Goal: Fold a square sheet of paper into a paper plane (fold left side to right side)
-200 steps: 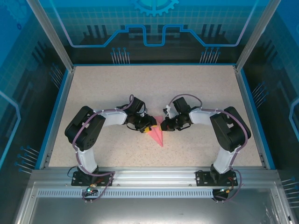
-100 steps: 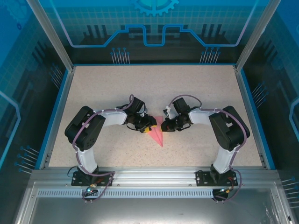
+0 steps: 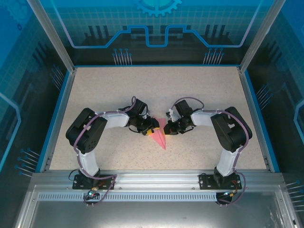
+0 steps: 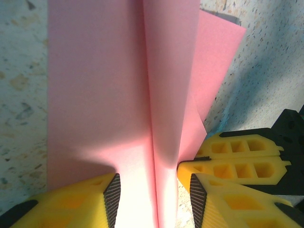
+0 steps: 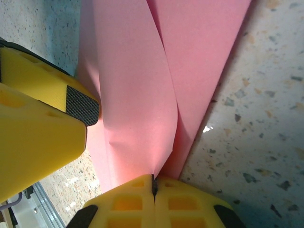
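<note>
Pink paper plane (image 4: 95, 95): flap in closed right claw (image 5: 153, 184), ridge between half-open left claw (image 4: 151, 192)

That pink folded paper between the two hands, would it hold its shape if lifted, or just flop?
Probably floppy: the paper plane bulges in a soft curve where the right hand pinches it. Its raised centre crease may stiffen it lengthwise a little. Being thin, it likely weighs almost nothing and would slide on the table if nudged.
</note>
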